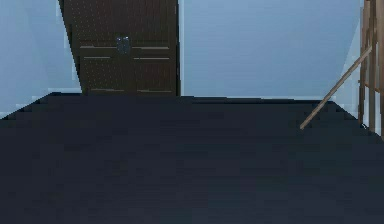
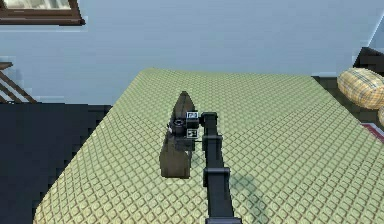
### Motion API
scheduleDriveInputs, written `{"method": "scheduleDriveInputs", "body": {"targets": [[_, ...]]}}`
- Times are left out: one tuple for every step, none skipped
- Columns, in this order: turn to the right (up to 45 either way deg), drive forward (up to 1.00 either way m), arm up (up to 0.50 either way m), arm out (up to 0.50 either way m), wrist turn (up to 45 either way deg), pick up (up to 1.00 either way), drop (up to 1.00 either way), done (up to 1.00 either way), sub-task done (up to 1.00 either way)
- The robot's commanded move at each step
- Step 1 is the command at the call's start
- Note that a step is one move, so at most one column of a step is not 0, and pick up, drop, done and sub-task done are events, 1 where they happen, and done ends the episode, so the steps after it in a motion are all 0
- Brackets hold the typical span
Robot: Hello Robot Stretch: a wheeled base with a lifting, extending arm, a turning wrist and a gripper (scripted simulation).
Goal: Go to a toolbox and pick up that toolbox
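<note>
Pincer [image 2: 181, 127] at the dark toolbox [image 2: 177, 158] on the bed [image 2: 285, 130], well off every edge: grasp step, its spread and hold cannot be told; next, a straight lift.

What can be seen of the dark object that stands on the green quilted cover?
The dark object is narrow and tall, dark brown-grey, with a top that rises to a point. It stands upright on the green quilted cover, near its middle. The gripper is right at it; whether they touch cannot be told.
</note>
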Motion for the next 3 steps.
{"method": "scheduleDriveInputs", "body": {"targets": [[0.0,0.0,0.0,0.0,3.0,0.0,0.0,0.0,0.0],[0.0,0.0,-0.3,0.0,0.0,0.0,0.0,0.0,0.0],[0.0,0.0,0.0,0.0,0.0,1.0,0.0,0.0,0.0]]}}
